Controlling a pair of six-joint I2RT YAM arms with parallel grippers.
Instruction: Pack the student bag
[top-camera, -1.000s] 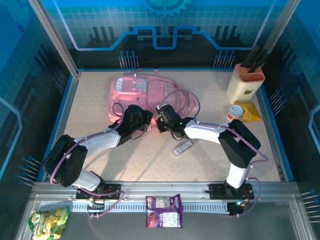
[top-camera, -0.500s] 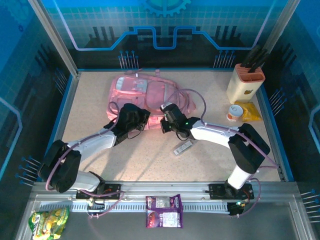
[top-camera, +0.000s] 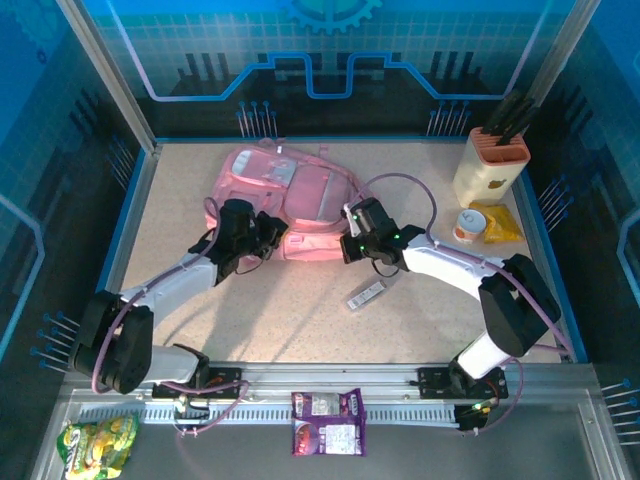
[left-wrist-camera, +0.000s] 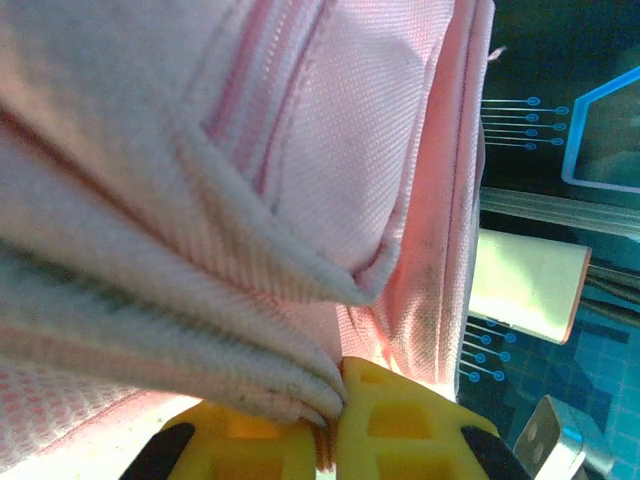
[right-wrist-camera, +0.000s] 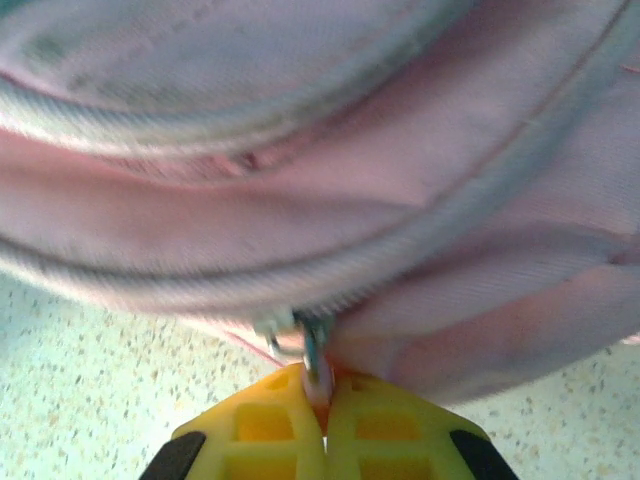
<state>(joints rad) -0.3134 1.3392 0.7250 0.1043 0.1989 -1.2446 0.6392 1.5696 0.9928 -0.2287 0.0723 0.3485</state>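
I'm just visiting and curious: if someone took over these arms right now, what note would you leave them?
The left fingers are shut on a fold of the bag. The right fingers are shut on its zip pull. The bag lies at the table's far middle.
Done: both grips set.
Left: likely work the zip, then pack; a grey packet on the table and a purple packet on the near rail lie outside.
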